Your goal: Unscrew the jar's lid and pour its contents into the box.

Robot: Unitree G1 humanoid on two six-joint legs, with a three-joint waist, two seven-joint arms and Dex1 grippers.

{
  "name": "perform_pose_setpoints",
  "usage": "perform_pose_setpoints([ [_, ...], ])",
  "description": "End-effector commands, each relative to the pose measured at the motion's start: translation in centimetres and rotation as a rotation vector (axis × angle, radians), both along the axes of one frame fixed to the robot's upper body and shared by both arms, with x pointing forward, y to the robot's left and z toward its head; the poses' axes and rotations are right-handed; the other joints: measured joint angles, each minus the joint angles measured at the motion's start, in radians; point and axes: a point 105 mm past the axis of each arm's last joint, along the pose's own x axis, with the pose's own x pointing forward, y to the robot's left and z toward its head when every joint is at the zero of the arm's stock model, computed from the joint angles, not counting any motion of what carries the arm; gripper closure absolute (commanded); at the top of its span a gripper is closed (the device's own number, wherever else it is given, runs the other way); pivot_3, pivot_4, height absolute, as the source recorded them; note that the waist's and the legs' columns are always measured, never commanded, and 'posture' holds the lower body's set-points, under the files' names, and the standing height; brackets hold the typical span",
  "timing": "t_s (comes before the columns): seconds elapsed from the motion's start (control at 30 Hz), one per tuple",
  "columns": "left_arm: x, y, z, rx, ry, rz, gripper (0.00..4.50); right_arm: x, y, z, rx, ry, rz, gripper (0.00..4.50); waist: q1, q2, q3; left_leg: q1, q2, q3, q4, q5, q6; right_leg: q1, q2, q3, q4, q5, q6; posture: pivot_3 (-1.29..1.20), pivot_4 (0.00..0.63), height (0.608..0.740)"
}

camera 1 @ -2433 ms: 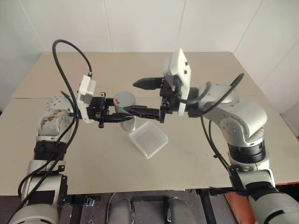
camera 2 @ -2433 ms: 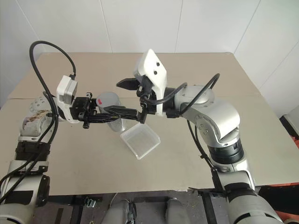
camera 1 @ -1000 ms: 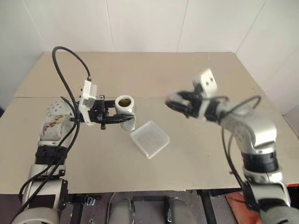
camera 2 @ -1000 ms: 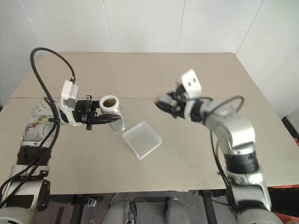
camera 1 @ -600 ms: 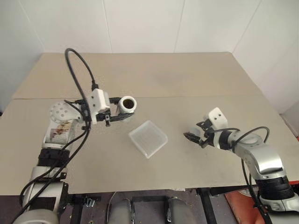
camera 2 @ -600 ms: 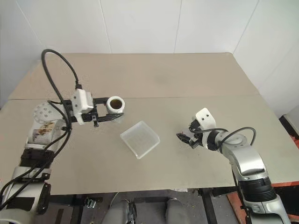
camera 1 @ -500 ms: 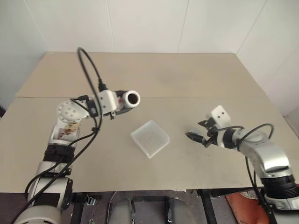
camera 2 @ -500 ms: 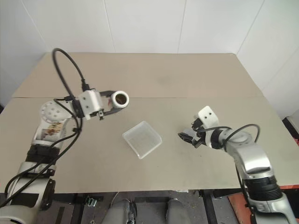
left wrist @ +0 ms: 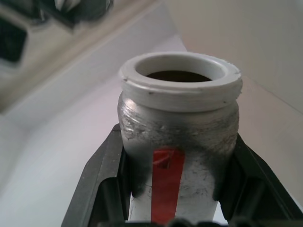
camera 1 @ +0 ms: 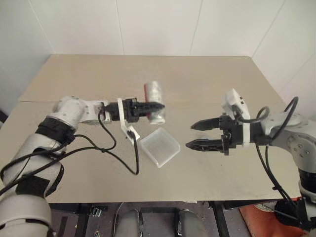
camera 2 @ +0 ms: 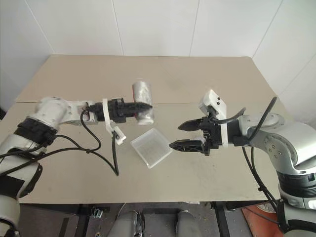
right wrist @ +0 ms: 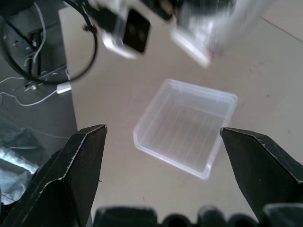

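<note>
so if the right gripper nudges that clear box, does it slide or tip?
Probably slides: the box is shallow and sits flat on the table. It looks like thin clear plastic, so likely light and easily shoved. The walls may flex.

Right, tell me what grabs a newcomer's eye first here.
The left gripper holds the silvery jar tipped over, on its side, just behind the clear box at the middle of the table. Opposite it, the right gripper hangs with jaws wide open and nothing between them, pointing at the box.

Jar (camera 1: 155, 101) now sideways in left pincer (camera 1: 157, 104); right pincer (camera 1: 193, 135) newly agape, lidless.
</note>
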Motion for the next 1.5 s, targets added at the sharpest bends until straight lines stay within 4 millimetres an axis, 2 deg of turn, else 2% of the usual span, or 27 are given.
perform_pose_setpoints([
  [0.03,0.4,-0.4,-0.6,0.056,-0.122,-0.030,2.55,0.0,0.4,1.1,0.020,-0.049,0.019,0.05,0.000,0.000,0.000,-0.001,0.000,0.001,0.000,0.000,0.000,-0.001,0.000,0.000,0.001,0.000,0.000,0.00,0.150,0.740],
  [0.13,1.0,-0.6,-0.6,0.055,-0.174,-0.020,2.55,0.1,0.5,1.8,0.049,-0.074,0.011,0.05,0.000,0.000,0.000,-0.004,0.000,0.001,0.001,0.000,0.000,-0.003,0.000,-0.001,0.002,0.000,0.000,0.00,0.150,0.740],
  [0.33,1.9,-1.5,0.6,0.013,-0.252,0.001,2.55,-0.5,0.8,2.1,0.082,-0.095,0.026,0.05,0.001,0.000,0.000,-0.006,0.000,0.000,0.003,0.000,0.000,-0.004,0.000,-0.001,0.002,0.000,0.000,0.00,0.150,0.740],
  [0.53,1.9,-1.1,0.4,-0.048,-0.145,0.044,2.55,-0.5,0.9,1.4,0.070,-0.103,0.018,0.05,0.000,0.000,0.000,-0.006,0.000,0.000,0.003,0.000,0.000,-0.004,0.000,-0.001,0.002,0.000,0.000,0.00,0.150,0.740],
  [0.63,2.6,0.2,1.0,-0.212,0.053,0.167,2.55,-0.4,1.0,1.0,0.064,-0.160,0.007,0.05,-0.002,0.000,0.000,-0.005,0.000,0.001,0.003,0.000,0.000,-0.004,0.000,-0.001,0.002,0.000,0.000,0.00,0.150,0.740],
  [0.7,3.6,1.4,1.9,-0.426,0.241,0.294,2.55,0.0,1.0,0.7,0.049,-0.208,-0.011,0.05,-0.004,0.000,0.000,-0.005,0.001,0.001,0.003,0.000,0.000,-0.004,0.000,-0.001,0.002,0.000,0.000,0.00,0.150,0.740],
  [0.8,4.3,3.3,2.8,-0.757,0.571,0.388,2.55,0.7,0.9,0.5,0.050,-0.268,-0.048,0.05,-0.005,0.000,0.000,-0.004,0.002,0.001,0.004,0.000,0.000,-0.004,0.000,-0.001,0.003,0.000,0.000,0.00,0.150,0.740],
  [0.87,4.4,4.5,2.8,-0.966,0.814,0.423,2.55,1.1,0.9,0.6,0.061,-0.308,-0.067,0.05,-0.006,0.000,0.000,-0.005,0.002,0.001,0.006,0.001,-0.001,-0.004,0.000,0.000,0.003,0.000,0.000,0.00,0.150,0.740],
  [0.97,4.2,6.2,3.3,-1.288,1.206,0.381,2.55,1.4,0.8,0.5,0.046,-0.348,-0.074,0.05,-0.008,0.000,0.000,-0.006,0.002,0.000,0.008,0.002,-0.003,-0.003,0.000,-0.001,0.004,0.000,0.001,0.00,0.150,0.740],
  [1.07,3.5,7.2,2.8,-1.404,1.472,0.357,2.55,1.7,0.8,0.6,0.046,-0.376,-0.083,0.05,-0.009,0.000,0.000,-0.005,0.002,-0.001,0.010,0.002,-0.003,-0.002,0.000,-0.001,0.003,0.000,0.001,0.00,0.150,0.740],
  [1.13,2.8,7.6,1.5,-1.415,1.733,0.349,2.55,2.1,0.8,0.4,0.033,-0.409,-0.096,0.05,-0.011,0.000,0.000,-0.004,0.001,-0.002,0.010,0.000,0.000,-0.001,0.001,0.000,0.002,0.001,0.002,0.00,0.150,0.740],
  [1.37,2.1,8.8,-2.3,-1.466,1.790,0.364,2.55,2.8,0.8,0.3,0.001,-0.467,-0.109,0.05,-0.006,0.001,0.000,0.002,0.000,-0.001,0.009,0.000,0.000,0.003,0.001,0.001,0.000,0.001,0.001,0.00,0.150,0.740],
  [1.5,2.1,8.3,-3.3,-1.473,1.768,0.315,2.55,2.7,0.6,0.3,0.003,-0.469,-0.115,0.05,-0.001,0.000,0.000,0.002,0.000,-0.001,0.009,0.000,0.000,0.004,0.001,0.001,0.000,0.001,0.001,0.00,0.150,0.740],
])
